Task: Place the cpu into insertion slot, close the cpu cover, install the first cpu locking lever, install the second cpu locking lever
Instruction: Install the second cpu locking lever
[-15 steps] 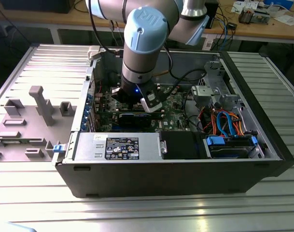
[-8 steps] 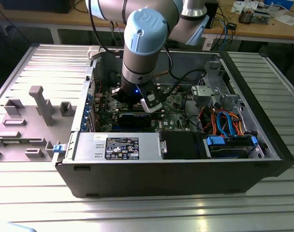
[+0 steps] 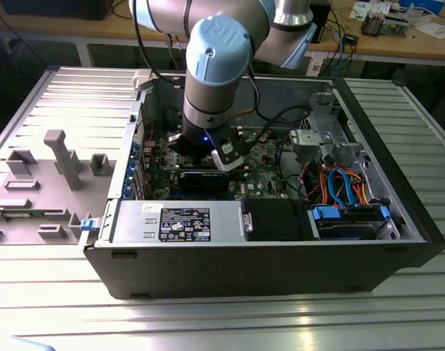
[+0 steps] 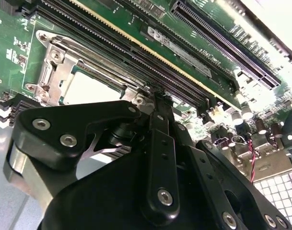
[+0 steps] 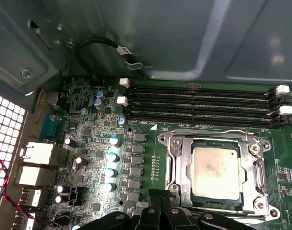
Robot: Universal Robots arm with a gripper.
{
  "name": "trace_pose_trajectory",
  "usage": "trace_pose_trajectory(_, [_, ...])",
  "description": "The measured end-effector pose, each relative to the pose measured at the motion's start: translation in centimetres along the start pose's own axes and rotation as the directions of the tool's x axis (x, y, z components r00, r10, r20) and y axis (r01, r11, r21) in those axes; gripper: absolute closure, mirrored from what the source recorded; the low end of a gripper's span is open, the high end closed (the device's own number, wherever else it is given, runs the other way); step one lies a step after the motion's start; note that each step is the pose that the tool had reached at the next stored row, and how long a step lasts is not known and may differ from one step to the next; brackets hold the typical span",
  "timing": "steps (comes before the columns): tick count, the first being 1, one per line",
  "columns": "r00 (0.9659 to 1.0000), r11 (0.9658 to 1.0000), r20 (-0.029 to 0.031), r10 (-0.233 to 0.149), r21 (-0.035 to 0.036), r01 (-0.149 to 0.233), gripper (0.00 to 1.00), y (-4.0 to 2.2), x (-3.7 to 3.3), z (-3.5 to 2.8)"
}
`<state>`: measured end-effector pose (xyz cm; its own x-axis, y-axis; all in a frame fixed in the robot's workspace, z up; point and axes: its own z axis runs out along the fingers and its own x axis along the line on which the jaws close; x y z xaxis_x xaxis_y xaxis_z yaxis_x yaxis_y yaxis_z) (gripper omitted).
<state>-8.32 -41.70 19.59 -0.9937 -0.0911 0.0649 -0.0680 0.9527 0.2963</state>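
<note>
Matt metal cpu (image 5: 216, 171), shiny steel cpu cover (image 5: 179, 165)

So the cpu (image 5: 216, 172) is already sitting flat in the slot (image 5: 174, 165), silver-grey top facing up with a few dull smudges on it. The cover (image 5: 251, 158) is down over it, a thin silver frame whose square window leaves the chip's top showing. All of that sits on the green board just beside the long black memory slots. In the second wrist view the cpu (image 4: 90, 88) shows as a pale square inside the cover (image 4: 54, 67). Can't tell if the levers are latched.
</note>
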Motion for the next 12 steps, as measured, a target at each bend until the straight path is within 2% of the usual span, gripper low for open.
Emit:
trace_pose_trajectory(1, [1.0, 1.0, -0.0001, 0.0, 0.0007, 0.0, 0.89, 0.0, 0.03, 0.03])
trace_pose_trajectory(3, [1.0, 1.0, -0.0005, 0.001, 0.0077, -0.001, 0.89, -0.01, 0.03, 0.03])
trace_pose_trajectory(12, [1.0, 1.0, -0.0005, 0.001, 0.0083, -0.001, 0.89, 0.32, 0.11, -1.02])
